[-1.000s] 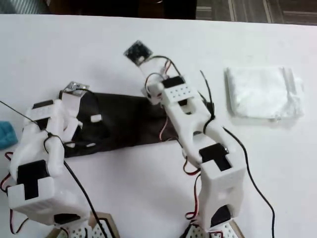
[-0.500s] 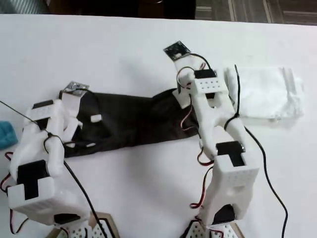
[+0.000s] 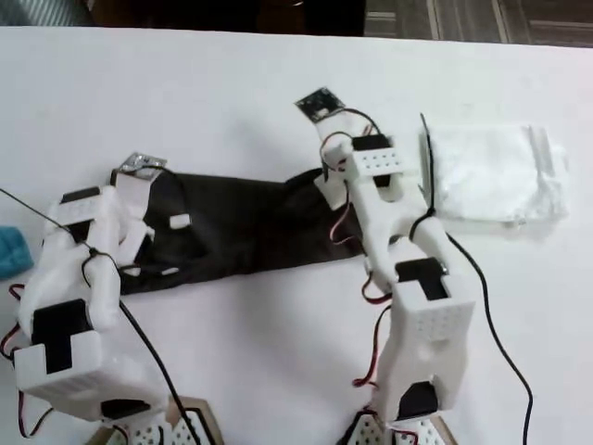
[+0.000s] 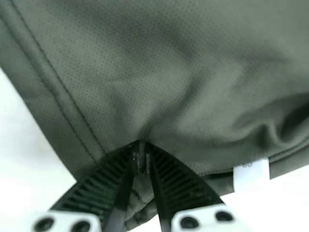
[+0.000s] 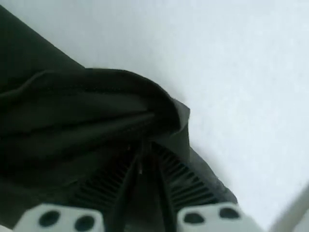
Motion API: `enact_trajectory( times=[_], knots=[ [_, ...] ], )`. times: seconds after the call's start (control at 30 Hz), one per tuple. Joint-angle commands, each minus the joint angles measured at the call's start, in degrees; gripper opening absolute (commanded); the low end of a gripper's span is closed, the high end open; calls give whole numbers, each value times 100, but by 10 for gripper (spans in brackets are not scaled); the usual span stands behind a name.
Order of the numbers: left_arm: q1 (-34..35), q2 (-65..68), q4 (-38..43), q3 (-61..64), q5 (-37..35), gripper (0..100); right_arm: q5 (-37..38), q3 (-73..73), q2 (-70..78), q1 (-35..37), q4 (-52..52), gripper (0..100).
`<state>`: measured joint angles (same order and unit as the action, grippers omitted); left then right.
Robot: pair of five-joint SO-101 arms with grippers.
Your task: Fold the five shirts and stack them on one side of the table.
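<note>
Stretched across the desk point(image 3: 278, 83) beside the folded white shirt point(image 3: 491, 171): 1 dark shirt point(image 3: 241, 227). Pinched at the end nearest that white shirt by the right tool point(image 5: 142, 162), at the farthest end by the left tool point(image 4: 141, 159).

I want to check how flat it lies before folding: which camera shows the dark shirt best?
The high view: the dark shirt shows end to end, stretched across the table. The left wrist view gives close-up fabric pinched in the left tool; the right wrist view gives a bunched edge pinched in the right tool.
</note>
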<state>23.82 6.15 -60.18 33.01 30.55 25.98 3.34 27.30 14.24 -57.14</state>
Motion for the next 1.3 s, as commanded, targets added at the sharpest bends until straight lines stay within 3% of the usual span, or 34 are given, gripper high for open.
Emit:
enact_trajectory(
  times=[0.0, 0.23, 0.53, 0.87, 1.1, 1.27],
  knots=[
    [167, 0, 132, 4, 35, 27, -62, 264, -13, 242, 391, 21],
    [167, 0, 132, 4, 35, 27, -79, 677, 31, 716, 831, 21],
    [167, 0, 132, 4, 35, 27, -79, 1196, -31, 505, 1138, 21],
    [167, 0, 132, 4, 35, 27, -44, 1222, -462, 356, -1191, 21],
    [167, 0, 132, 4, 35, 27, -79, 1266, 66, 936, -1218, 21],
    [167, 0, 132, 13, 35, 27, -88, 1266, 295, 1253, -585, 21]
  ],
)
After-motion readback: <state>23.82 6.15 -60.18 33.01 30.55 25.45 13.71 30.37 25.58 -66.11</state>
